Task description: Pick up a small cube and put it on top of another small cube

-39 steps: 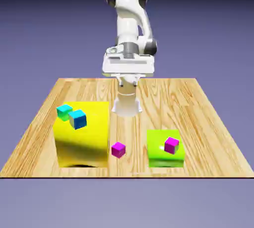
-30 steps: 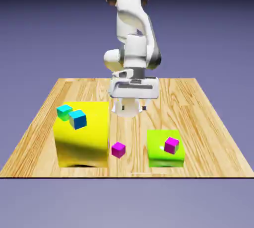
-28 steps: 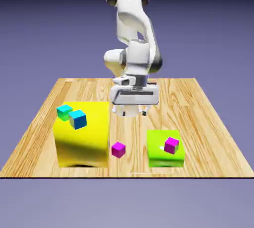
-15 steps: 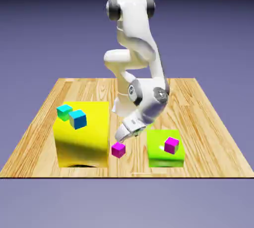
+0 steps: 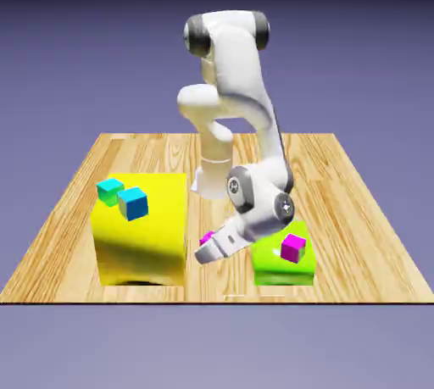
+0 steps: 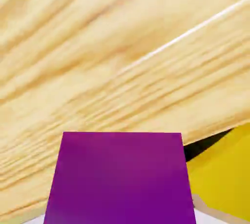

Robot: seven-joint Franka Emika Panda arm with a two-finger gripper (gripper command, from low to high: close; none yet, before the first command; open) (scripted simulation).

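Lowered and swung toward the near edge since half a second ago: arm [image 5: 242,125] now folded down, claw [image 5: 206,252] dropped right over the spot where the loose magenta cube [image 5: 206,237] sat in plain sight, so only a sliver of that cube shows past the hand in the exterior view.

Largest first. Wooden bench [image 5: 339,175] carrying everything. Big yellow block [image 5: 144,239] at the exterior view's left, with a teal cube [image 5: 108,191] and a blue cube [image 5: 133,202] resting on top, just beside each other. Smaller green block [image 5: 275,270] at the exterior view's right, topped by a second magenta cube [image 5: 293,248]. Between the two blocks, just off the bench, the loose magenta cube in the claw.

Progress, judged from how things lie: early. Loose magenta cube just lifted, nothing stacked; grasp apparently done and lift begun, with carry and placement onto another small cube left to do.

Claw: through the hand view, magenta cube [image 6: 121,179] fills the lower middle, large and square-on, wood grain beyond and a yellow corner at lower right. Finger tips hidden behind it, but clamped on the cube's sides.
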